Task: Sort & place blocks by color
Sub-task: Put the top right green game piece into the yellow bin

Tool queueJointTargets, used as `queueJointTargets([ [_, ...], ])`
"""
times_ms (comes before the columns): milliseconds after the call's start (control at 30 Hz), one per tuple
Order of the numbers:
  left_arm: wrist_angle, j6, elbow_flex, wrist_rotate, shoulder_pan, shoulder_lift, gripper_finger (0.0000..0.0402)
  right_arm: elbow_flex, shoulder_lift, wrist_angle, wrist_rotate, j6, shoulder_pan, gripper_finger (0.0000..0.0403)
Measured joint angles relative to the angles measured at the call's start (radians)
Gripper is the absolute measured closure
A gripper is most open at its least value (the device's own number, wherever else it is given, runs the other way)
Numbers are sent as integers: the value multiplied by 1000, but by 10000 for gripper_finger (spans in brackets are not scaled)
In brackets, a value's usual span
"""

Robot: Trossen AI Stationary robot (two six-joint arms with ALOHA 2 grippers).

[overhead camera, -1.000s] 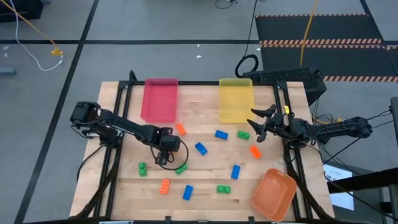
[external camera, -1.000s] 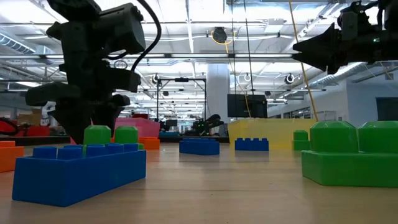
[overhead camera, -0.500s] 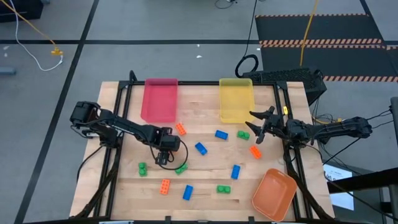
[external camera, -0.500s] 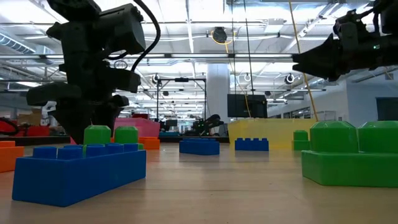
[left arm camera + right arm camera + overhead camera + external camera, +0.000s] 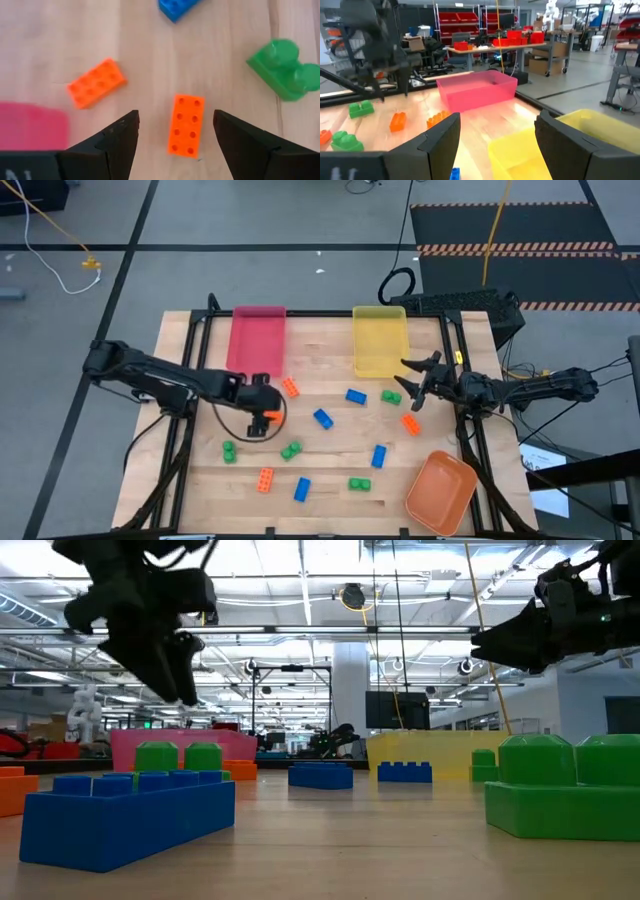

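Orange, green and blue studded blocks lie scattered flat on the wooden table. My left gripper (image 5: 264, 408) hangs open above an orange block (image 5: 186, 125), its fingers on either side of it and clear of it; the low view shows this gripper (image 5: 183, 688) raised well off the table. Close by lie a second orange block (image 5: 96, 82), a green block (image 5: 282, 70) and a blue block (image 5: 175, 7). My right gripper (image 5: 408, 384) hovers open in the air near a green block (image 5: 391, 396) and the yellow tray (image 5: 380, 340), facing the table's left.
A pink tray (image 5: 257, 340) and the yellow tray stand at the far edge, an orange tray (image 5: 441, 490) at the near right corner. More blocks lie toward the near edge, such as an orange block (image 5: 264, 479) and a blue block (image 5: 302, 489). Bare wood shows between the two far trays.
My left gripper has risen from table height. An orange block now shows on the table where the gripper stood. My right gripper has sunk slightly.
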Motion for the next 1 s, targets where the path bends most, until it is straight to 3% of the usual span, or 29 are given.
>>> queueJointTargets([
  [167, 58, 4, 0, -23, 0, -104, 147, 0, 68, -196, 23, 114, 0, 161],
  [300, 153, 46, 0, -23, -1, -154, 147, 68, 171, -226, -19, 132, 0, 161],
  [367, 203, 65, 1, -23, 0, -168, 147, 173, 233, -285, -36, 95, 3, 161],
  [567, 259, 85, 1, -22, 4, -175, 147, 622, 517, -813, -46, 77, 5, 161],
  [700, 327, 85, -45, -22, 4, -177, 147, 812, 708, -1072, -120, 131, 2, 161],
  [833, 416, 64, -146, -21, 3, -212, 147, 853, 851, -1235, -192, 188, 0, 161],
  [1000, 531, 25, -284, -20, 3, -303, 147, 831, 944, -1265, -221, 238, 0, 161],
])
